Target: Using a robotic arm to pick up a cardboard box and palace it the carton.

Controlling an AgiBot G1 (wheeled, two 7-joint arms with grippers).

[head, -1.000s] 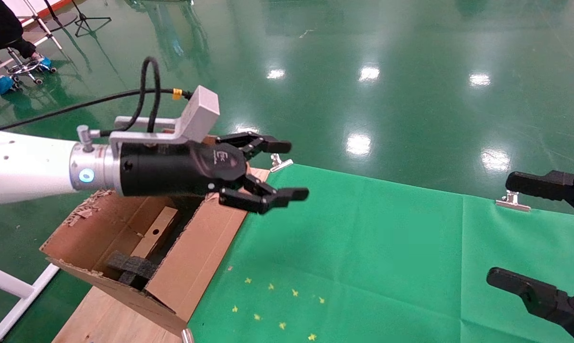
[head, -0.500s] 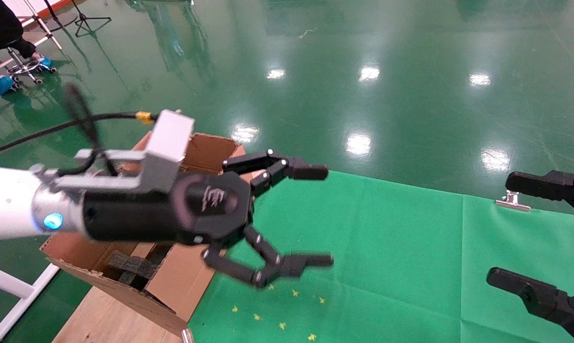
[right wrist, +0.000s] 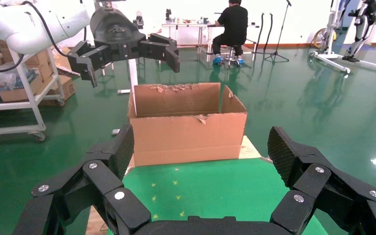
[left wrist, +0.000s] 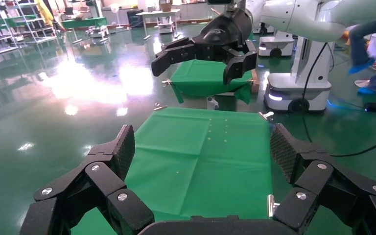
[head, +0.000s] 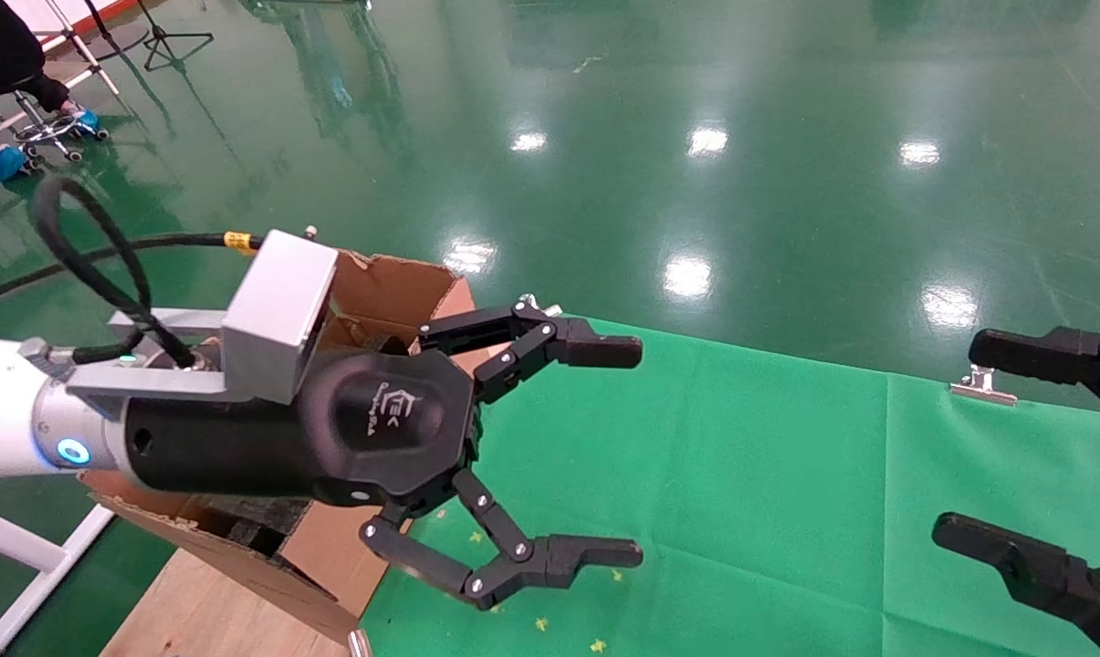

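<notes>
My left gripper [head: 618, 452], on the white arm, is open wide and empty. It hangs above the green cloth just right of the carton [head: 394, 283]. The carton is a large brown box with torn flaps and dark foam [head: 253, 529] inside. The gripper body covers most of its inside. The small taped cardboard box is hidden in every view. The left wrist view shows the open fingers [left wrist: 122, 149] over bare cloth. My right gripper [head: 979, 443] is parked open at the right edge. Its wrist view shows the carton [right wrist: 188, 132] with the left gripper [right wrist: 127, 51] above it.
A green cloth [head: 741, 474] covers the table, held by metal clips [head: 980, 385], with small yellow star marks [head: 540, 624] near the front. The carton stands on a wooden board [head: 203, 611]. A person sits on a stool [head: 47, 128] far back left on the glossy green floor.
My left gripper swung from above the carton out over the green cloth and came nearer the camera, still open wide. The small box, seen inside the carton a second ago, is now covered.
</notes>
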